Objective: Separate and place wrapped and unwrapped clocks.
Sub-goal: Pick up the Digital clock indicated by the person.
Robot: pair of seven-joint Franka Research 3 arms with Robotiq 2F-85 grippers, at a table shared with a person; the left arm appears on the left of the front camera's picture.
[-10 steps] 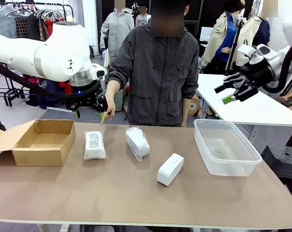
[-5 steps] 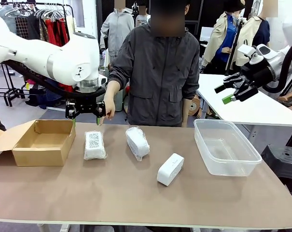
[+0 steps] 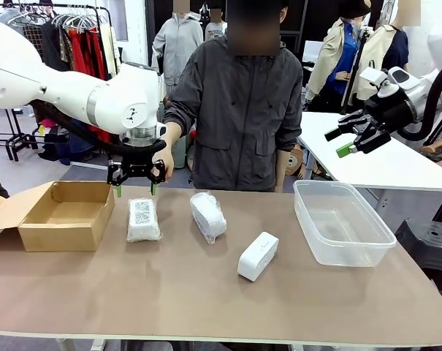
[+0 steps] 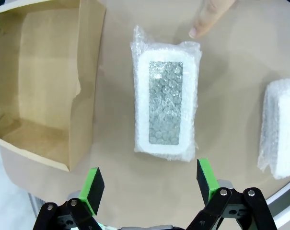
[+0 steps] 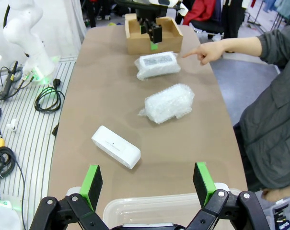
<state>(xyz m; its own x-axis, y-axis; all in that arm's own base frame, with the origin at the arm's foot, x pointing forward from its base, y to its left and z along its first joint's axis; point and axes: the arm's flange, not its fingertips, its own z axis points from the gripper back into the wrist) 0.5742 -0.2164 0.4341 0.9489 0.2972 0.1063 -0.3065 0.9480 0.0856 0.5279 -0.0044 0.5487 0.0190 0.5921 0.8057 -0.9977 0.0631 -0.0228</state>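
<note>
Item: white block in crinkly clear bubble wrap (image 3: 143, 219), dark face up, on the brown surface (image 3: 206, 300) just beside the open brown cardboard box (image 3: 63, 216).
Neighbours: second wrapped white block (image 3: 207, 215), then the bare smooth white block (image 3: 258, 256).
Change: the left tool (image 3: 136, 190) has swung in directly above the first item, likely a grasp approach. Its jaws are spread wide and it holds nothing.
Right tool (image 3: 337, 143): wide open, empty, raised near the clear plastic tub (image 3: 343, 223).

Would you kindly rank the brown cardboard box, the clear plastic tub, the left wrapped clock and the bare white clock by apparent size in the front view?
1. Brown cardboard box and clear plastic tub: alike, not ranked.
2. Left plastic-wrapped white clock and bare white rounded clock: much smaller, too close to rank.
</note>
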